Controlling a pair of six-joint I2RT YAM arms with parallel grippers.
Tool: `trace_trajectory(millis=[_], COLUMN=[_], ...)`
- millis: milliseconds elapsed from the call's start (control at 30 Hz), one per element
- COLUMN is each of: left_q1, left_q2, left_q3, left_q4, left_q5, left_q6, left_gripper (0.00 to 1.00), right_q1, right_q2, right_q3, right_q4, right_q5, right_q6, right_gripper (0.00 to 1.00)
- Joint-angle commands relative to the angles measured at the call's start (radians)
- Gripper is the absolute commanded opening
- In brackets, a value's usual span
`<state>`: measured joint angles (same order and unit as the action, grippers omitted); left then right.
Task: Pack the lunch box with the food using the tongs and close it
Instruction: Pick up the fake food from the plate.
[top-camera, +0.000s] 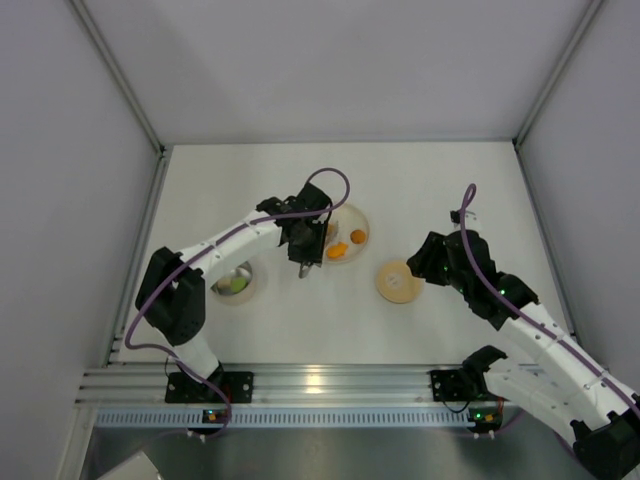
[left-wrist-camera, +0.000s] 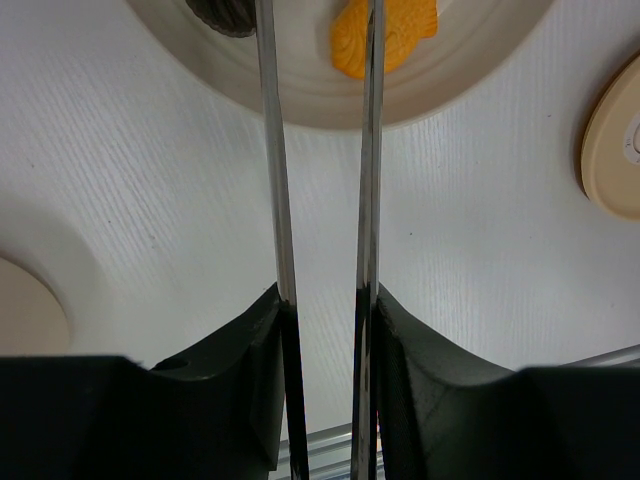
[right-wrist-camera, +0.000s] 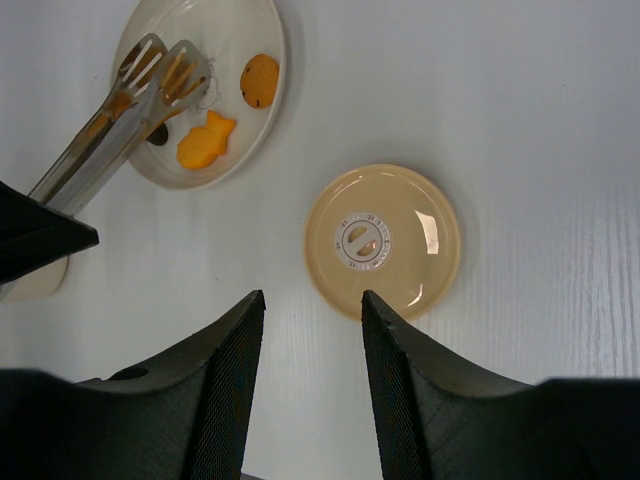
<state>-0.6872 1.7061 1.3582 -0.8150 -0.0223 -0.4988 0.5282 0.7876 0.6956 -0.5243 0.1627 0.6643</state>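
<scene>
Here the left gripper (left-wrist-camera: 325, 300) clamps the tongs (left-wrist-camera: 275, 150), whose tips reach over the cream plate (right-wrist-camera: 230, 30) beside an orange fish-shaped piece (right-wrist-camera: 207, 140) and a round orange piece (right-wrist-camera: 260, 80). The steel lunch box (top-camera: 255, 280), lidless with green food (top-camera: 237, 285) inside, sits left of the plate. The tan lid (right-wrist-camera: 382, 240) lies apart on open table, just ahead of the right gripper (right-wrist-camera: 312, 305), whose jaws stand apart and empty.

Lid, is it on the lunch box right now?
No, the lid lies flat on the table, apart from the lunch box.
</scene>
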Motion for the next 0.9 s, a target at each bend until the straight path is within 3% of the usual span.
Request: trace_trajectory(millis=[0,433,867], left_q1=[0.003,0.003,0.003], left_q2=[-0.045,-0.209,-0.673], left_q3=[0.041,0.013,-0.224], left_q4=[0.013,-0.061,-0.3], left_q5=[-0.001,-0.028,-0.152], left_q6=[0.0,0.002,-0.049], left_gripper=[0.39,0.38,0.4], right_q1=[0.019,0.019,0.019], right_q2=[-0.008,0.001,0.018], right_q3=[0.03,0.031,0.03], right_q4=[-0.005,0.0,0.026], right_q5=[0.006,0.004,-0.009], right_q6=[-0.011,-0.008,-0.009], right_gripper=[0.43,0.44,0.44])
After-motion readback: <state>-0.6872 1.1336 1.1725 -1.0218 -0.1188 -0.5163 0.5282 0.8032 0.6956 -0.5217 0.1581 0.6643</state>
